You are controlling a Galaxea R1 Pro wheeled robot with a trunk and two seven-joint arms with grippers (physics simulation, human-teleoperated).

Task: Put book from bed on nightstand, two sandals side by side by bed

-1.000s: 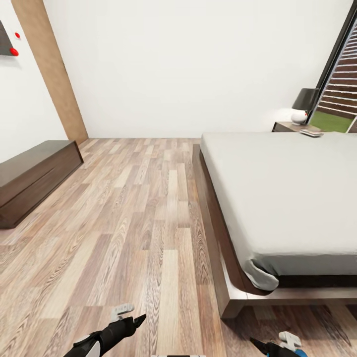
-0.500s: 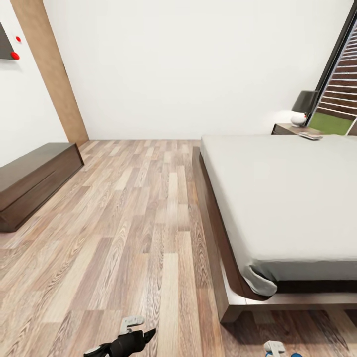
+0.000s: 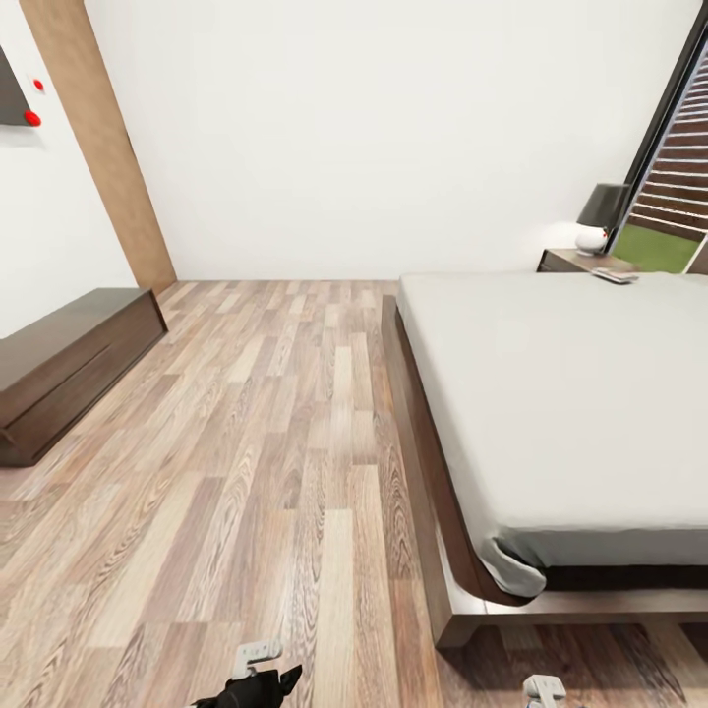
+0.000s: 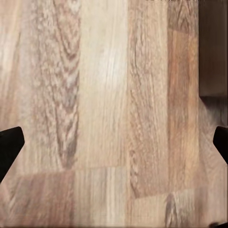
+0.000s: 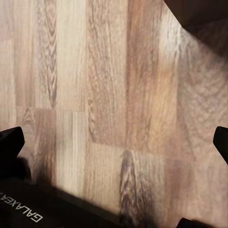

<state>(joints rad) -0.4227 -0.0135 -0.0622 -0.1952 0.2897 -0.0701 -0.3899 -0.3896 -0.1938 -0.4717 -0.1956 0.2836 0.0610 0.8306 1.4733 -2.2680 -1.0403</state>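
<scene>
One label is legible: "GALAXEA" on the robot's dark body [image 5: 28,209] in the right wrist view. One bed [image 3: 551,393], one nightstand [image 3: 570,261], one lamp [image 3: 600,216]; the book [image 3: 616,275] lies on the far edge of the bed. Both the left gripper [image 4: 114,147] and the right gripper [image 5: 114,147] are spread wide and empty above the wooden floor [image 3: 246,442].

The bed [image 3: 551,393] runs off the right edge. A small flat thing [image 3: 616,276] on the far edge of the bed is too small to tell.
</scene>
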